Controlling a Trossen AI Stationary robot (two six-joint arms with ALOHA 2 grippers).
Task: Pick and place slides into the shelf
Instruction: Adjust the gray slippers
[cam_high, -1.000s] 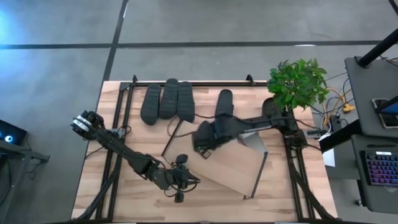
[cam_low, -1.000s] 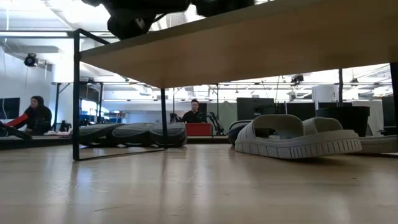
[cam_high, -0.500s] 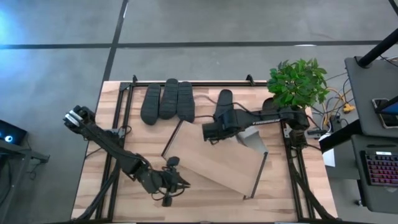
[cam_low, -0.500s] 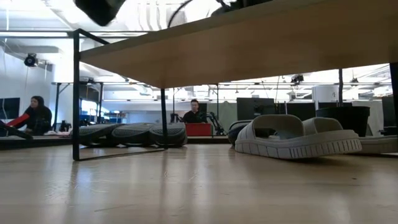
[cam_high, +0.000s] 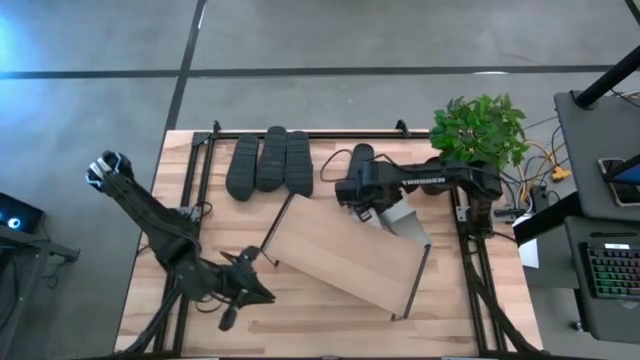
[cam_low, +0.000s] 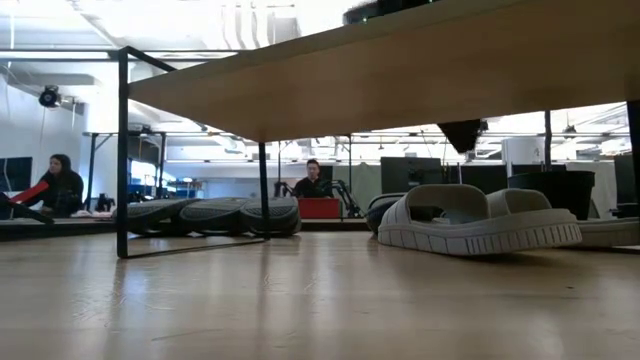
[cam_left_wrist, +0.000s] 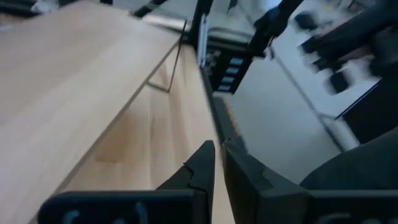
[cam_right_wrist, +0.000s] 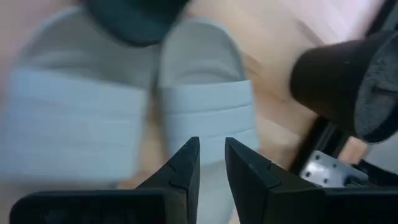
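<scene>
The shelf stands askew mid-table, its wooden top board crossing the upper part of the low view. Three dark slides lie side by side near the far edge, soles up, with a fourth dark slide to their right. Two light grey slides rest on their soles at the shelf's far right corner. My right gripper hovers just above one light slide's strap, open by a narrow gap, touching nothing. My left gripper is shut and empty near the shelf's near left corner.
A potted plant stands at the far right corner. Black frame rails run along both table sides. Bare table lies in front of the shelf. People sit in the room beyond the table.
My right gripper has moved off the shelf's top toward the far edge and dropped down behind the shelf, over the light grey slides. My left arm has drawn back from the shelf toward the table's left and near edges. The slides and the shelf have stayed put.
</scene>
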